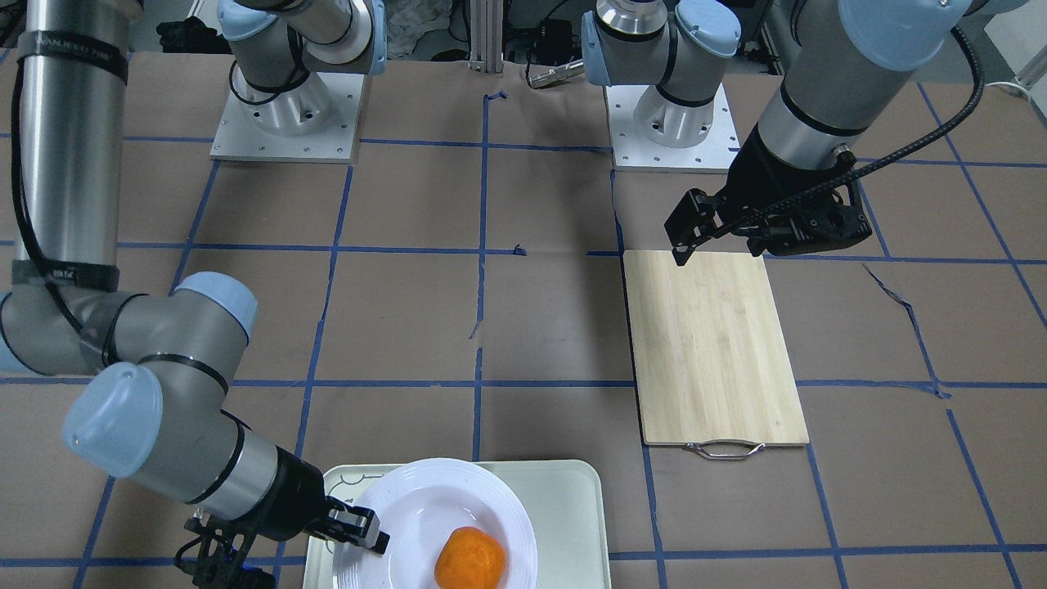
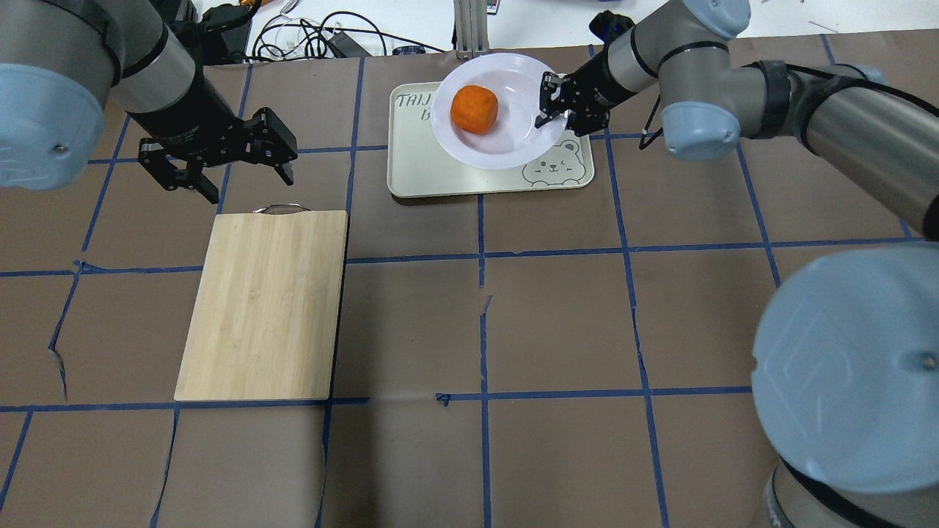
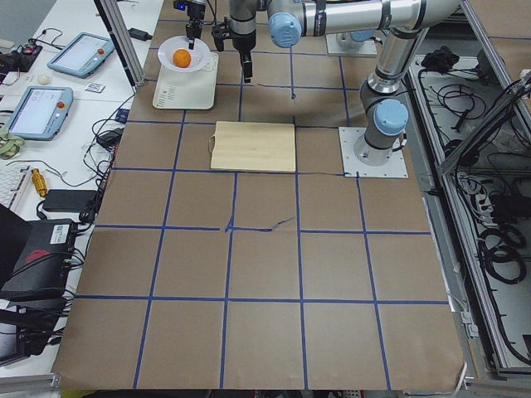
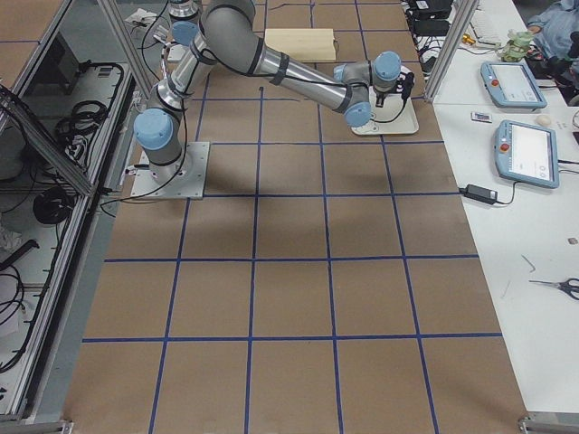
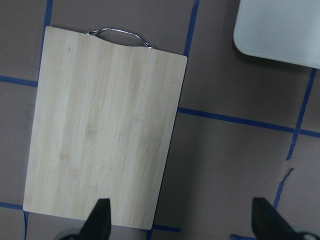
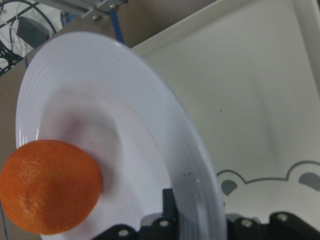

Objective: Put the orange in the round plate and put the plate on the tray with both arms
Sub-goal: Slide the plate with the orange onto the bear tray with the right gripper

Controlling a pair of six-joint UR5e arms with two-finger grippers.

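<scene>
The orange lies in the white round plate, left of its centre. The plate is over the far half of the cream tray and overhangs the tray's far edge. My right gripper is shut on the plate's right rim. In the right wrist view the plate looks tilted above the tray, with the orange low on it; I cannot tell whether the plate touches the tray. My left gripper hangs open and empty high above the table by the cutting board.
A wooden cutting board with a metal handle lies on the left half of the table. The tray's corner shows in the left wrist view. Cables and devices lie beyond the table's far edge.
</scene>
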